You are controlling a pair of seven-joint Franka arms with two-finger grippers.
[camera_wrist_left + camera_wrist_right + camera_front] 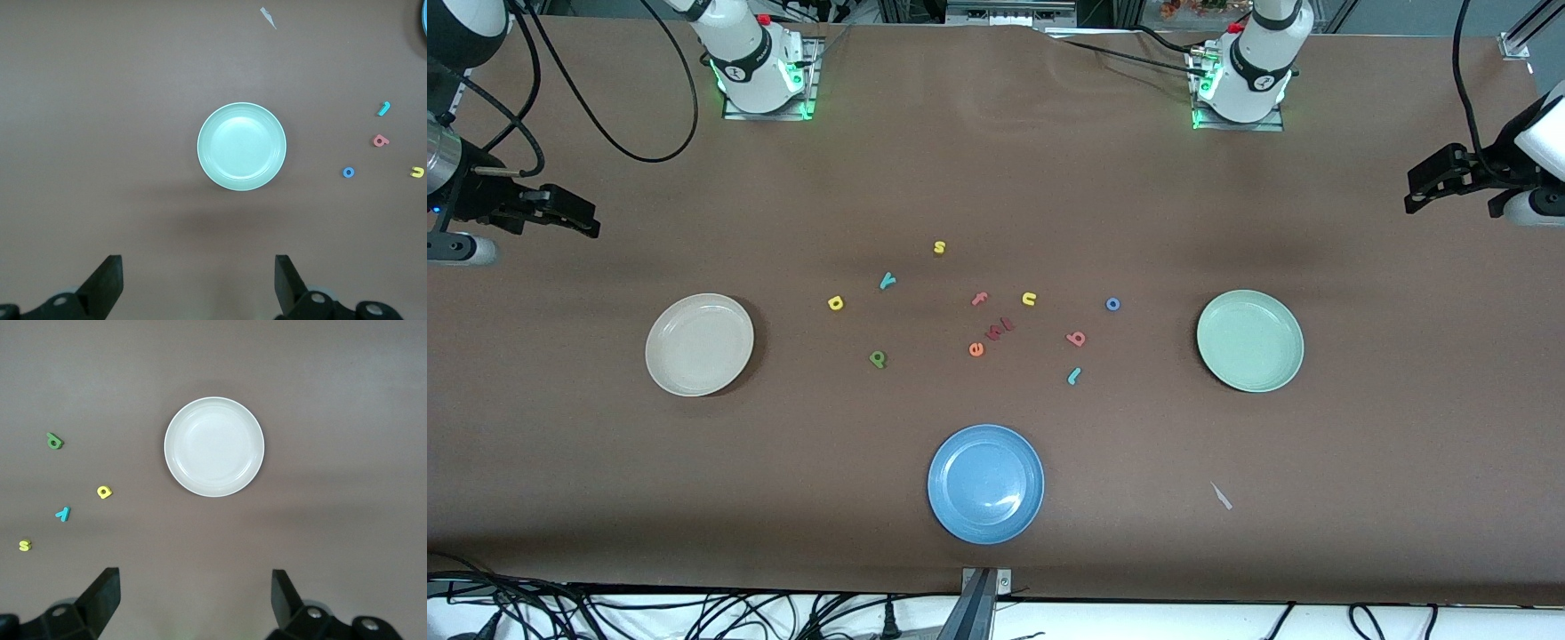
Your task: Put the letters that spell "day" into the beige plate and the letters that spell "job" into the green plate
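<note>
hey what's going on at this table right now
Nothing is being handled yet. The left gripper is open above the table's end near the green plate; the right gripper is open at the other end near the beige plate. Both plates are empty. The yellow, teal "y" and green letters and the "b", "o" and "j" lie loose between the plates, along with other letters. A blue plate sits nearer the camera.

brown table [996, 178], cables [649, 613] below
</note>
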